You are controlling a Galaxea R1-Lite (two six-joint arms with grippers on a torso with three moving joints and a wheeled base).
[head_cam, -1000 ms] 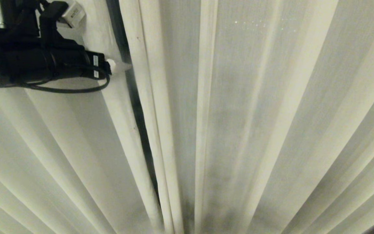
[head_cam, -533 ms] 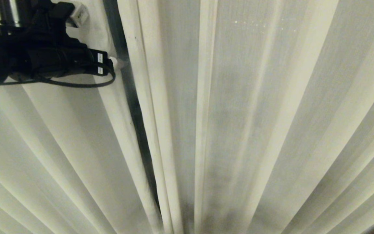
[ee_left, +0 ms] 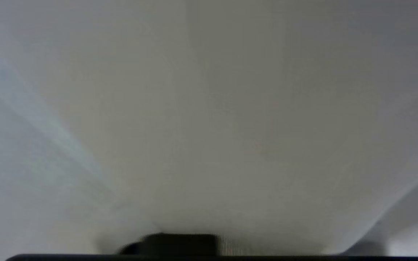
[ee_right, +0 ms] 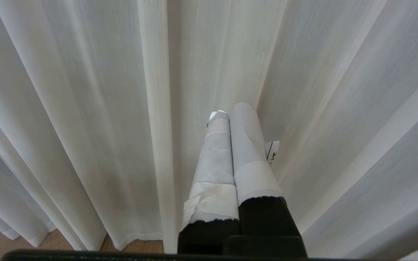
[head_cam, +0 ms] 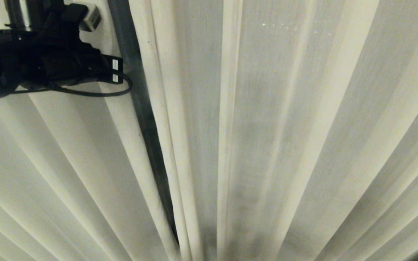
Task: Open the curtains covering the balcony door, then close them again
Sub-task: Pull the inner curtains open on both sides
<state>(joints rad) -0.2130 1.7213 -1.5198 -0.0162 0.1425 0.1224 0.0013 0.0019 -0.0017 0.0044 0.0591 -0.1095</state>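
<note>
Slightly wider gap (perhaps) where left gripper (head_cam: pixel 123 70) parts curtains (head_cam: pixel 285 127).

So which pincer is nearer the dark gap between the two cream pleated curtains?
Left. The left pincer is right at the dark gap between the cream pleated curtains, its tip buried in fabric. The right pincer is held level before unbroken folds, fingers together.

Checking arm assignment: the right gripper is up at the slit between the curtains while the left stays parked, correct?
Sides swapped. In the head view the left gripper is at the slit between the curtains. The right wrist view shows the right gripper shut, held level before the curtain.
</note>
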